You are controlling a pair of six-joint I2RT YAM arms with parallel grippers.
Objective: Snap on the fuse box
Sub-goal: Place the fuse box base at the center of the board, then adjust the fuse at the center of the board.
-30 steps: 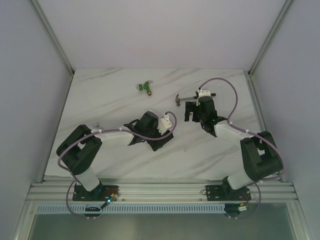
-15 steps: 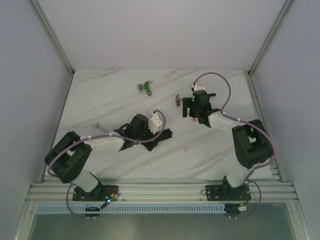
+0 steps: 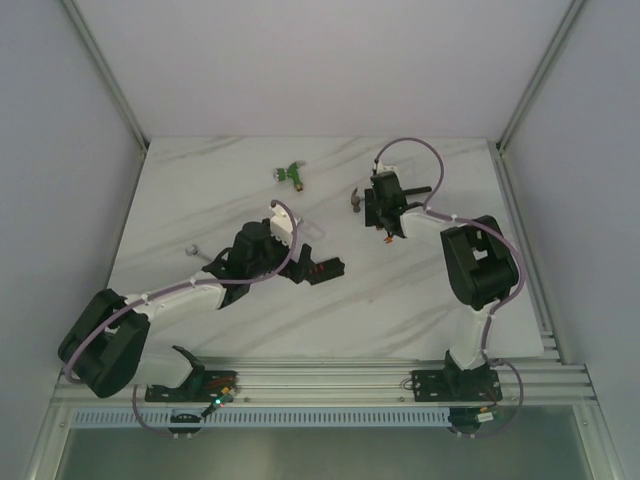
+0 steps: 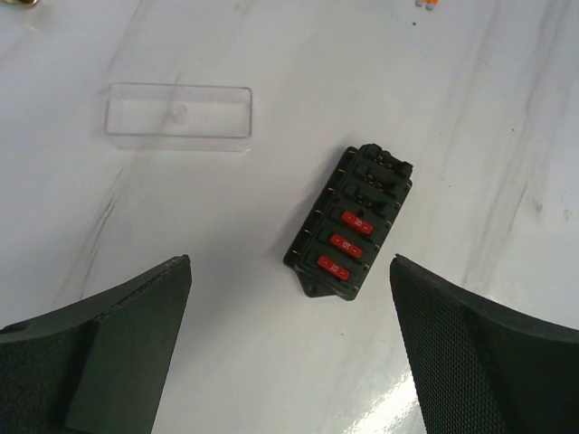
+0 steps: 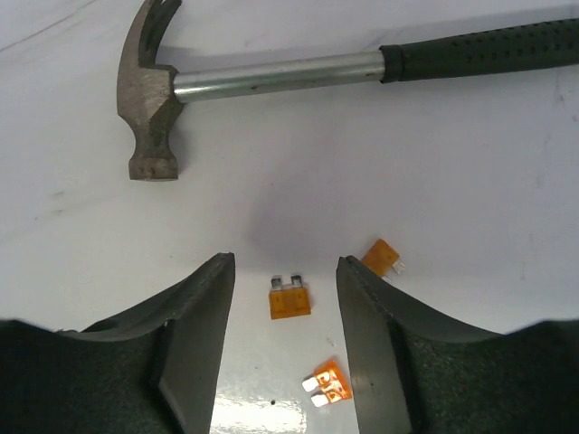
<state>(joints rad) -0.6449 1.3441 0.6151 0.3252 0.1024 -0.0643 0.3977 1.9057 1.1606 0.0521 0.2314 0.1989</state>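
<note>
The fuse box [image 4: 353, 226] is a small black block with three red fuses in a row, lying flat on the marble table [image 4: 271, 362]. My left gripper [image 4: 289, 262] hangs above it, open wide, and the near end of the box lies between the fingertips without touching them. In the top view the fuse box [image 3: 324, 268] lies mid-table. My right gripper [image 5: 284, 262] stands low over the table, its jaws partly narrowed. An orange fuse [image 5: 290, 298] lies flat in the gap, touching neither finger.
A clear plastic lid [image 4: 178, 117] lies left of and beyond the fuse box. A hammer [image 5: 271, 77] lies just past the right fingertips. Two more loose orange fuses [image 5: 326, 384] [image 5: 382, 257] lie near the right finger. A green fitting [image 3: 291, 173] sits farther back.
My right gripper moved back toward the hammer and narrowed its jaws around a loose fuse. My left arm stretched out and swung left, uncovering the fuse box.
</note>
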